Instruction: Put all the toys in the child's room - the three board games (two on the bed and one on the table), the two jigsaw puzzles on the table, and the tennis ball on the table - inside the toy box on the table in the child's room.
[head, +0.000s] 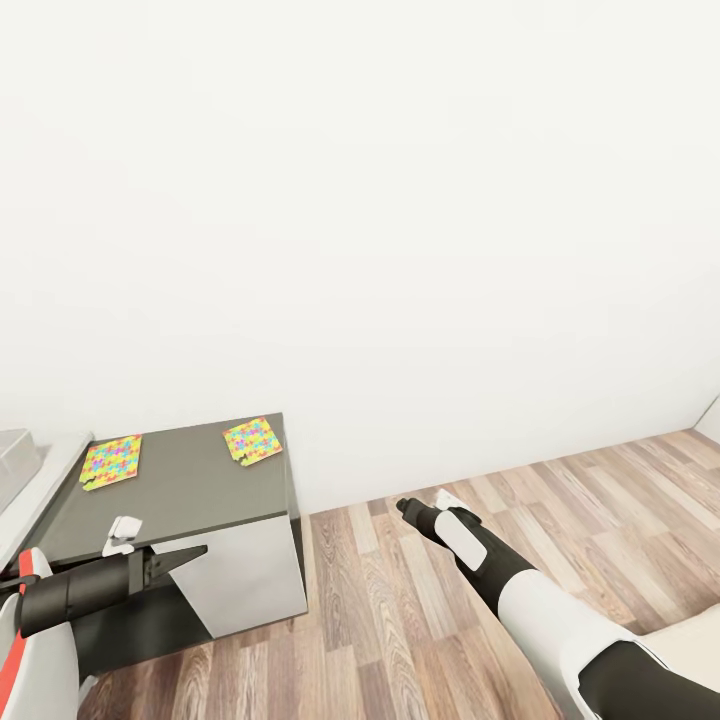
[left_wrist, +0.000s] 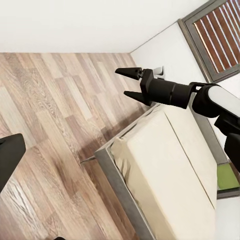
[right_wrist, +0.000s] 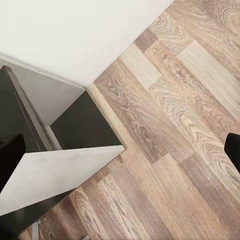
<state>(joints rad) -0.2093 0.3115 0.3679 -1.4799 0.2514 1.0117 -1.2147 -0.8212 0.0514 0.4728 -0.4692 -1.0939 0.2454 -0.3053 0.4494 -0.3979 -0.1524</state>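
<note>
The robot stands at the corner of the desk (head: 190, 480) with both arms stretched out forward, though neither arm is reaching for anything yet. The left tool (head: 192, 556) hangs over the desk's near edge, its two dark prongs parted and nothing between them. The right tool (left_wrist: 131, 82) points out over the wood floor (head: 480, 640) well away from the desk, near the foot of the bed (left_wrist: 165, 175); the left wrist view shows its prongs spread apart and bare.

Two jigsaw puzzles lie flat on the dark desk top, both towards the wall side. One puzzle (head: 111, 461) sits near the desk's left end, the other puzzle (head: 253, 440) close to its right corner, well apart from each other. Each is a thin square sheet of small interlocking yellow, green, pink, blue and orange pieces, slightly askew to the desk edges. Lying so flat, they will probably be awkward to pinch. At the desk's far left, a pale grey flared edge (head: 18, 455) may be the toy box; I cannot tell for sure.
</note>
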